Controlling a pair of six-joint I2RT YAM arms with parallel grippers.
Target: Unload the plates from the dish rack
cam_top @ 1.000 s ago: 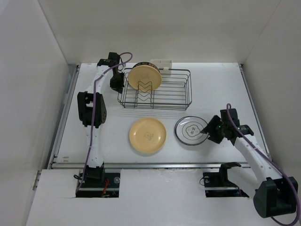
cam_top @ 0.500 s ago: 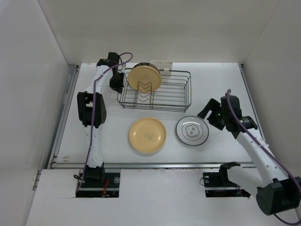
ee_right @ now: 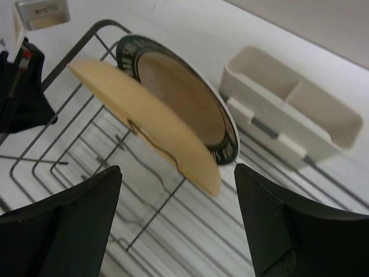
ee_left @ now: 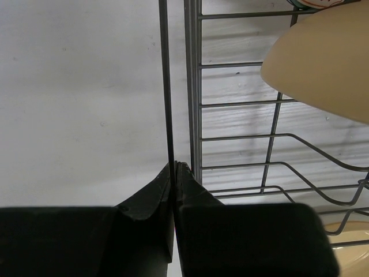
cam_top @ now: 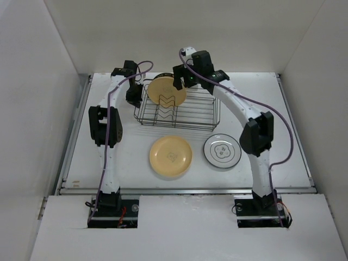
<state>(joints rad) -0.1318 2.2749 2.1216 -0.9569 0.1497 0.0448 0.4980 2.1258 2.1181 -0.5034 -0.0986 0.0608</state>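
Observation:
The dish rack (cam_top: pixel 187 109) stands at the back of the table. A cream plate (cam_top: pixel 167 91) stands upright in its dividers, and a green-rimmed plate (ee_right: pixel 222 135) stands close behind the cream plate (ee_right: pixel 150 124). My left gripper (ee_left: pixel 173 166) is shut on the rack's left rim wire (ee_left: pixel 166 86); in the top view this gripper (cam_top: pixel 135 98) sits at the rack's left end. My right gripper (ee_right: pixel 177 168) is open above the rack, its fingers either side of the two plates' upper right edges without touching them. A yellow plate (cam_top: pixel 171 156) and a dark-rimmed white plate (cam_top: pixel 222 150) lie flat on the table.
A white holder (ee_right: pixel 294 109) with two compartments is clipped to the rack's far long side, just right of the standing plates. The right arm (cam_top: pixel 239 103) arches over the rack's right end. White walls enclose the table on three sides.
The right arm let go of the white plate on the table, opened, and swung up and left to the rack's standing plates. The left gripper has not moved.

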